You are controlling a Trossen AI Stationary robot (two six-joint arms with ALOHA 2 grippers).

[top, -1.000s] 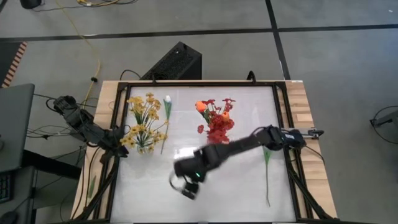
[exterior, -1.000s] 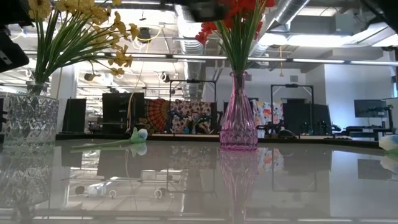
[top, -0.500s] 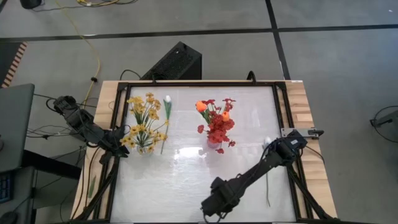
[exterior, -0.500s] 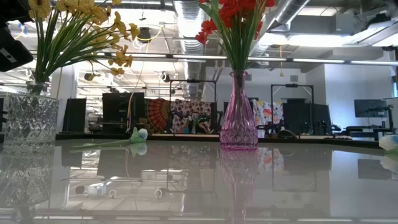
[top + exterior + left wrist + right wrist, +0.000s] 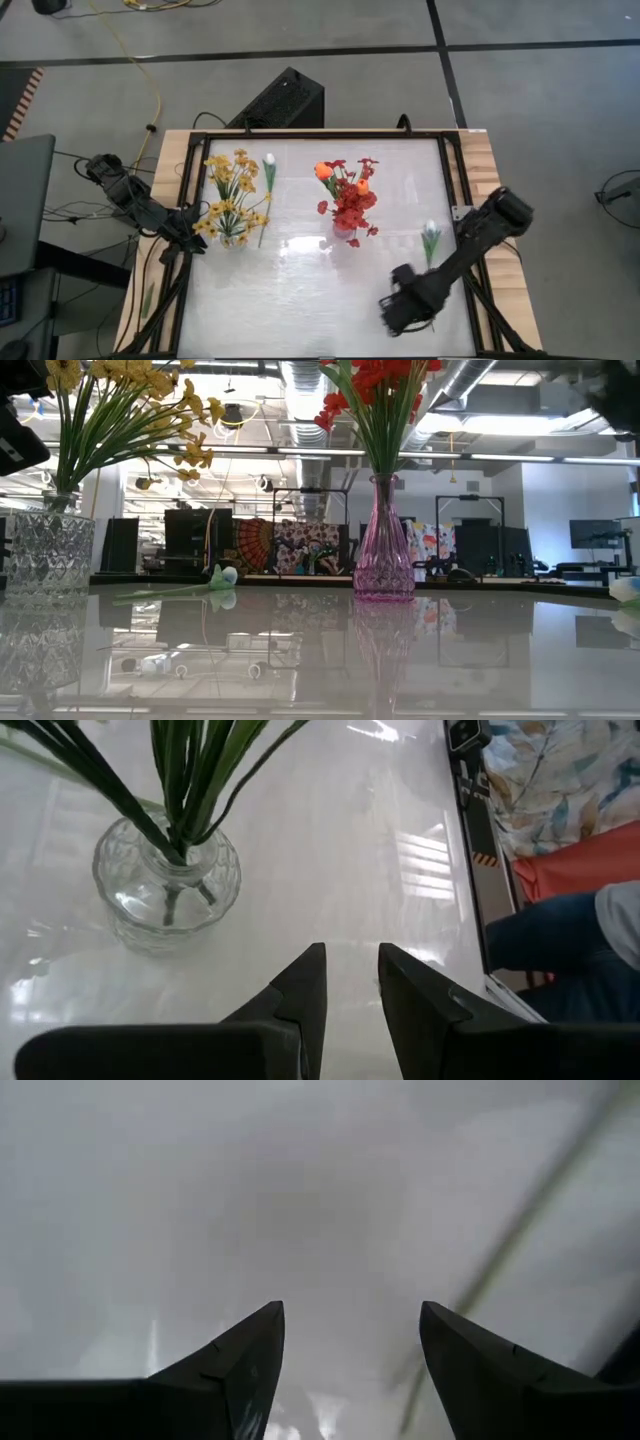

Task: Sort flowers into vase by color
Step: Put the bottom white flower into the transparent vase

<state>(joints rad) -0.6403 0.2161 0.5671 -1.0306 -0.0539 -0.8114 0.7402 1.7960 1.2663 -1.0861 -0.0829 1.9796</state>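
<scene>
flowers: white tulip bud lies flat on green stem; right hand empty, fingers apart.

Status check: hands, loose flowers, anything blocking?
Right hand open, empty, over the near right of the table. Left hand empty beside clear vase. One white tulip lies right, another by the yellows. Nothing blocking.

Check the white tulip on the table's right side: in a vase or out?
Out. The white tulip lies flat on the table, apart from the pink vase.
</scene>
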